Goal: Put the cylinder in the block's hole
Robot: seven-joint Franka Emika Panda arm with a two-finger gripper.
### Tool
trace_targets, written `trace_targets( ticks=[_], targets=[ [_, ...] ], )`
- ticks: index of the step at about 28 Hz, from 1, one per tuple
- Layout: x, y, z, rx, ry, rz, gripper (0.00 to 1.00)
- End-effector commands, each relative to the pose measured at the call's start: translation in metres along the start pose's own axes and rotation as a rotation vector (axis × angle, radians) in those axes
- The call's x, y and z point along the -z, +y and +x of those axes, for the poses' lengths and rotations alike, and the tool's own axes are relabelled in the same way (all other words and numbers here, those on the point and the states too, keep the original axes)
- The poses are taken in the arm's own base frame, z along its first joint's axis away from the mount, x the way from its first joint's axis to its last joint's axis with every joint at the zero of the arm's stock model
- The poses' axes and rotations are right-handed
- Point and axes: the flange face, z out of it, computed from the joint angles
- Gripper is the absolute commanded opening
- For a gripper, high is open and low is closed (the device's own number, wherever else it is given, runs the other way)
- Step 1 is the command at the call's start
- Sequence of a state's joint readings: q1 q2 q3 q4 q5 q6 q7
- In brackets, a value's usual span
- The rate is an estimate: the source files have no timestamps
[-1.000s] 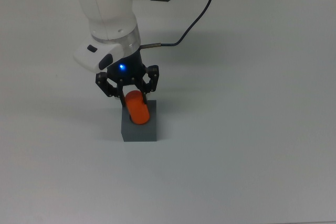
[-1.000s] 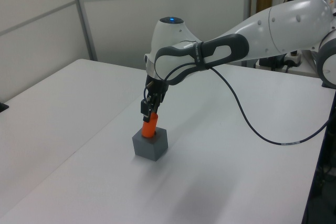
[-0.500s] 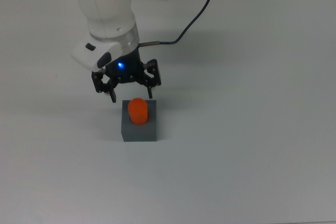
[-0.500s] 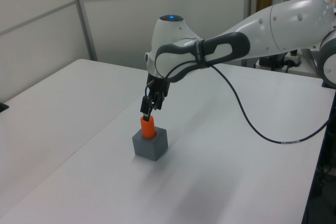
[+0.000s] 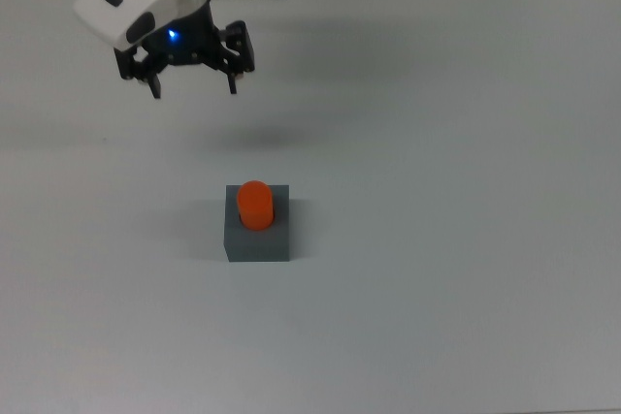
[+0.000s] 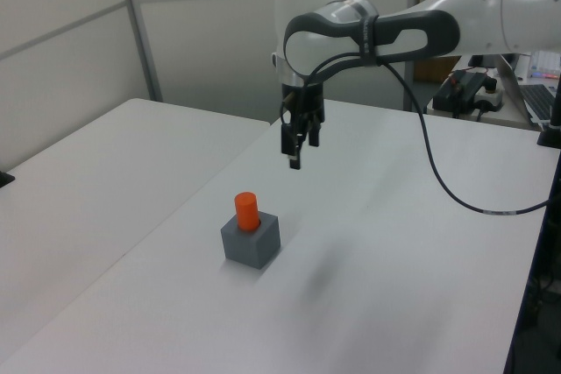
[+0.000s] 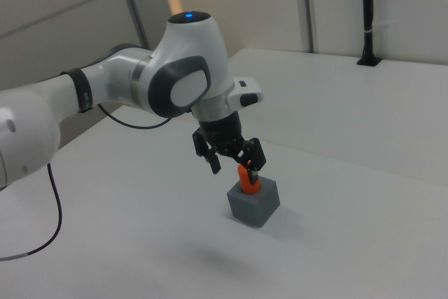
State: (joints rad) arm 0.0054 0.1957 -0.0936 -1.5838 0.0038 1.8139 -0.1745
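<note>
The small orange-red smooth cylinder (image 5: 255,206) is seen standing upright in the round hole of the small dark grey matte block (image 5: 258,237), with its upper part projecting above the block's top face; the hole itself is hidden by the cylinder. The block rests on the pale grey counter (image 5: 466,191), well away from every edge that is visible.

The tool (image 5: 192,76) is held spread and empty, well above the counter and well apart from the block, toward the top view's upper left. Nothing is pinched between its fingers (image 6: 295,160). In the right view the tool (image 7: 231,161) appears to overlap the cylinder (image 7: 248,179), but this is judged to be a matter of line of sight only, since the left view shows clear air between them.

The task is judged to be essentially finished. Little risk is seen, provided the arm is kept clear. If the arm or its black trailing cable (image 6: 456,194) were swung low across the block, the cylinder could be tipped out or the block pushed along the counter. How deeply the cylinder is seated cannot be told; if it is only shallowly held, a light knock might be enough to topple it.
</note>
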Motion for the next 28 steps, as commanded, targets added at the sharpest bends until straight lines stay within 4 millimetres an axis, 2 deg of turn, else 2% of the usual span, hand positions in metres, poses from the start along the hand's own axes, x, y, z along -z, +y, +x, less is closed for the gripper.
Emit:
trace_targets(
  ticks=[1, 9, 28],
  targets=[
    [-0.004, 0.000, -0.007, 0.011, -0.048, -0.044, 1.00],
    [-0.009, 0.000, -0.002, 0.017, -0.049, -0.048, 1.00],
    [-0.021, -0.006, -0.003, 0.021, -0.096, -0.031, 1.00]
  ],
)
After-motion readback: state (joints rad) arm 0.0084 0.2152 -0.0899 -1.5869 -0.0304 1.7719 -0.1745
